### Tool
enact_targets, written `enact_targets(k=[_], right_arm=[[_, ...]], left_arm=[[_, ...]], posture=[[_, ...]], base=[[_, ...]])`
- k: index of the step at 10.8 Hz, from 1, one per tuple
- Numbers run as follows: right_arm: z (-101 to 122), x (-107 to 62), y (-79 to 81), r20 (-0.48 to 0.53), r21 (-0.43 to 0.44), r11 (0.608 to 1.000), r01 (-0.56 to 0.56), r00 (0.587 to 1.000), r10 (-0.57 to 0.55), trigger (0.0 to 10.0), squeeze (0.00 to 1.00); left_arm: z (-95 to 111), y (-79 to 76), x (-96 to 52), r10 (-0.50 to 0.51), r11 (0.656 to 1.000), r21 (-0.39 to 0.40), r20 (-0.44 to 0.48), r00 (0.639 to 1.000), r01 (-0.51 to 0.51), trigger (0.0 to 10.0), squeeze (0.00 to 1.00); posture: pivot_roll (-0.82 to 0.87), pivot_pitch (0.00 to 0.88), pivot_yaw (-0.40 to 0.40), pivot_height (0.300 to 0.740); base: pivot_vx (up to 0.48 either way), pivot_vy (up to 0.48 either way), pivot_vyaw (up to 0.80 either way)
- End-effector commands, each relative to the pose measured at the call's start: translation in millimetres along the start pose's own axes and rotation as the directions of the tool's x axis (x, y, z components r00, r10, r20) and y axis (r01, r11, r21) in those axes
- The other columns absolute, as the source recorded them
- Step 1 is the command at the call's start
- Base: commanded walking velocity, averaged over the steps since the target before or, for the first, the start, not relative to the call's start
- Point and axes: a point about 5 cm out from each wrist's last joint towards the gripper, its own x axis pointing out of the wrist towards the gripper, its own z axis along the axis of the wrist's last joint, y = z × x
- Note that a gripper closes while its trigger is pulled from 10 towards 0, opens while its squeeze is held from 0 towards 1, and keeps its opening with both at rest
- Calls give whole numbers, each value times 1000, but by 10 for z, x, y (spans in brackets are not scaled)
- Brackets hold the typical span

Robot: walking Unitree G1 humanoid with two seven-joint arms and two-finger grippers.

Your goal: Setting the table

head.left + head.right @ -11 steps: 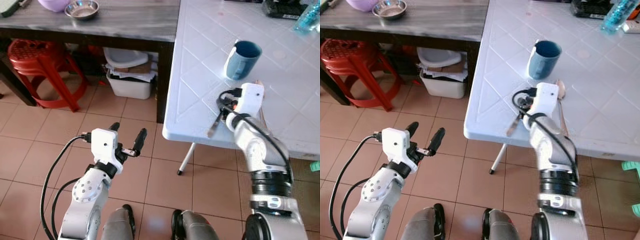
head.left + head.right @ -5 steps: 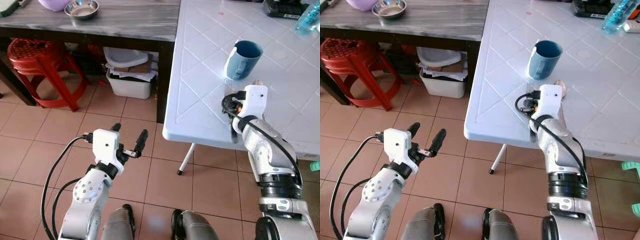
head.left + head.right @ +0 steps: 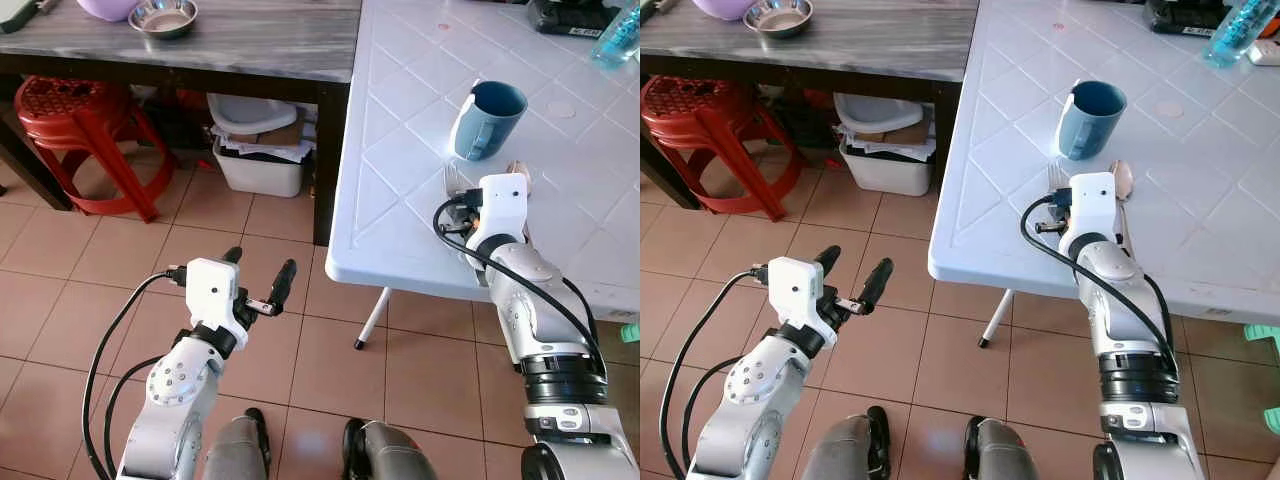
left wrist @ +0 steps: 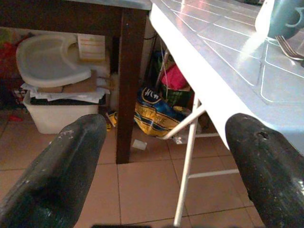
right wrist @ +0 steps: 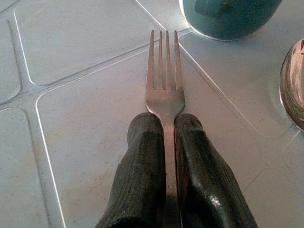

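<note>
One steel fork (image 5: 164, 88) lies flat on the white worktop (image 3: 400, 150), four tines pointing toward the blue mug (image 3: 487, 119). Its handle runs back between the two black fingers (image 5: 142, 175) of the right claw (image 5: 164, 124), which are clenched on it with the neck and tines sticking out ahead. One spoon (image 5: 293, 83), shiny and rounded at the bowl, lies just beside the fork on the side away from the worktop's edge; in the right eye view its bowl (image 3: 1122, 178) shows next to the white wrist housing. One mug stands upright just beyond the fork tips, glazed blue, its handle turned toward the fork. The worktop is white moulded plastic with a raised diamond grid, on thin folding metal legs (image 4: 187, 161).

The left claw (image 3: 256, 282) hangs over the tiled floor (image 3: 100, 290), well apart from the worktop, its two fingers spread with nothing between them.

Further out, a second worktop (image 3: 250, 40) with a grey wood-grain top and dark legs carries one small steel bowl (image 3: 163, 17) and one lilac bowl (image 3: 108, 8) at the frame's edge. Under it sit one white plastic bin (image 3: 258, 168) stacked with papers and a white tray, and one red plastic stool (image 3: 75, 130). One blue-tinted bottle (image 3: 1232, 30) stands at the far right corner of the white worktop, beside a dark device (image 3: 565, 15).
</note>
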Motion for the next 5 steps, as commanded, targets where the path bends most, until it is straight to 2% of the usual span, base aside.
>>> enact_targets(k=[1,2,3,4,5], right_arm=[[-484,-35,23,-209,16,1000,-5,978,8,10000,0],[-589,-54,25,-258,38,999,-7,966,17,10000,0],[-624,-66,18,-270,48,999,-4,963,17,4667,0],[-654,-77,5,-280,48,999,4,960,10,0,0],[-708,-93,-12,-302,42,999,7,953,6,0,0]], left_arm=[[-21,-4,-12,-8,1000,8,-18,1000,8,10000,0],[-23,-9,-9,-6,1000,9,-18,1000,7,10000,0],[-23,-10,-10,-7,1000,9,-18,1000,7,10000,0],[-24,-11,-10,-7,1000,9,-18,1000,7,10000,0],[-27,-18,-2,-7,1000,8,-18,1000,7,10000,0]], posture=[[-10,224,9,740],[-10,223,8,740],[-10,223,8,740],[-10,223,8,740],[-13,221,5,740]], base=[[0,0,0],[0,0,0],[0,0,0],[0,0,0],[0,0,0]])
